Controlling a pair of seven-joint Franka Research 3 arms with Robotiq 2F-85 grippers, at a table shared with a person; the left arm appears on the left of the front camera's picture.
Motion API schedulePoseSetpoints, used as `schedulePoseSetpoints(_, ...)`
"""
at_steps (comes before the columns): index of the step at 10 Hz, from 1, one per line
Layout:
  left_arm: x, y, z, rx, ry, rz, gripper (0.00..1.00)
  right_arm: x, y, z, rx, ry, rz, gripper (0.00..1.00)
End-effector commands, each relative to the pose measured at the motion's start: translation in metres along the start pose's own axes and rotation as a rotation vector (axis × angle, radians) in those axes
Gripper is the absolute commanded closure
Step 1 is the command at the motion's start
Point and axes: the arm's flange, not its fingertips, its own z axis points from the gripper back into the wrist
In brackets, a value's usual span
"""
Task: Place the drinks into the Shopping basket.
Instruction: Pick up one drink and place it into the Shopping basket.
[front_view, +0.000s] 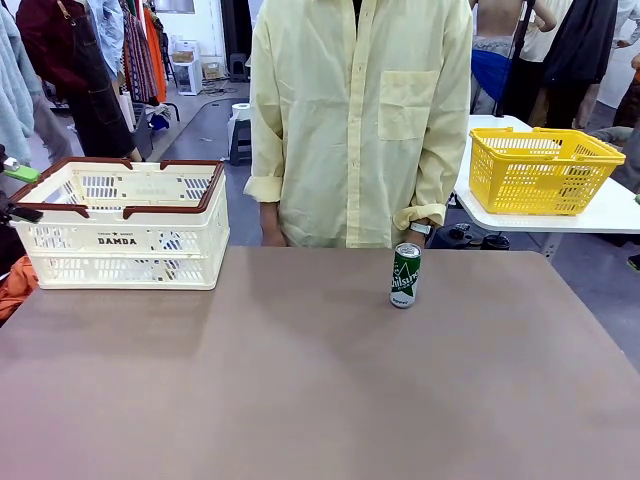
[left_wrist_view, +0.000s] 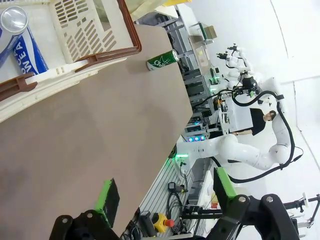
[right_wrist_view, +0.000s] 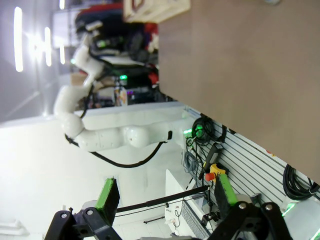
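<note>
A green drink can (front_view: 405, 275) with white lettering stands upright on the brown table, right of centre and close to the person's side. In the left wrist view the same green can (left_wrist_view: 162, 59) appears beyond the basket's corner. The cream Shopping basket (front_view: 120, 225) with brown handles sits at the table's far left. A blue can (left_wrist_view: 20, 35) with white lettering lies inside the Shopping basket (left_wrist_view: 85, 30). My left gripper (left_wrist_view: 165, 192) is open and empty, beside the basket; its tips (front_view: 15, 192) poke in at the picture's left edge. My right gripper (right_wrist_view: 165, 192) is open and empty, off the table's near edge.
A person in a pale yellow shirt (front_view: 355, 120) stands at the far edge, hands low behind the table. A yellow mesh basket (front_view: 540, 170) rests on a separate white table at the right. The brown tabletop (front_view: 300, 380) stretches wide between basket and can.
</note>
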Motion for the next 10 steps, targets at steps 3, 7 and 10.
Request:
schedulePoseSetpoints(3,0.019,-0.040,-0.017,0.234,0.028,0.174,0.00,-0.002,-0.001,0.002,-0.015,0.010,0.020,0.00)
schedulePoseSetpoints(7,0.112,-0.194,-0.212,0.865,0.300,0.073,0.00,-0.002,-0.001,0.002,-0.015,0.010,0.020,0.00)
schedulePoseSetpoints(10,0.085,-0.225,-0.343,1.118,0.211,0.057,0.00,-0.002,-0.001,0.002,-0.015,0.010,0.020,0.00)
